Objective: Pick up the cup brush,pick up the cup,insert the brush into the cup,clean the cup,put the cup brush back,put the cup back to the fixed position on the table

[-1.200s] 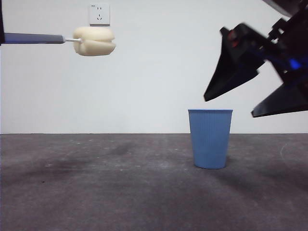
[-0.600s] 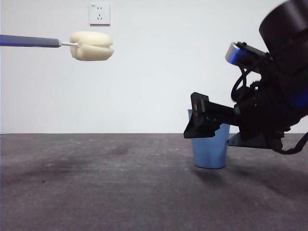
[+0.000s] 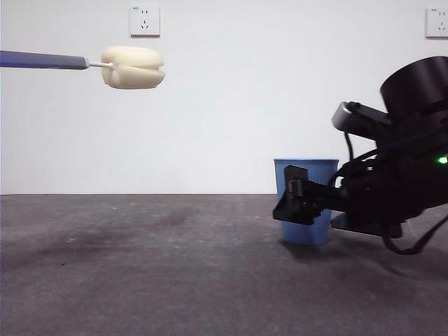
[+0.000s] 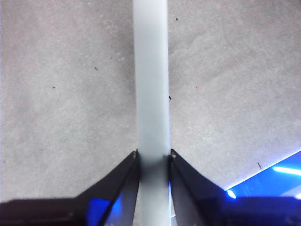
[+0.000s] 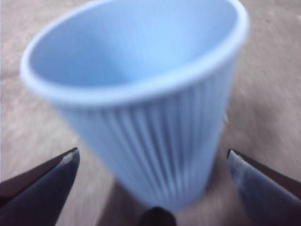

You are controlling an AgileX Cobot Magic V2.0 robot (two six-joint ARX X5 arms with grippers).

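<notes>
The light blue ribbed cup (image 3: 306,183) stands upright on the dark grey table (image 3: 154,273), right of centre. My right gripper (image 3: 316,208) is low at the cup, open, with a jaw on each side of it; the right wrist view shows the cup (image 5: 141,94) between the spread jaws, apart from both. My left gripper (image 4: 153,157) is shut on the grey handle of the cup brush (image 4: 150,75). In the front view the brush is held level, high at the left, with its cream-yellow sponge head (image 3: 133,67) pointing right.
A white wall with a socket (image 3: 144,20) stands behind the table, and a second socket (image 3: 437,22) is at the top right. The right arm's dark body (image 3: 402,175) fills the right side.
My right gripper has come down from high on the right to table height and moved in around the cup. The brush has barely moved.
</notes>
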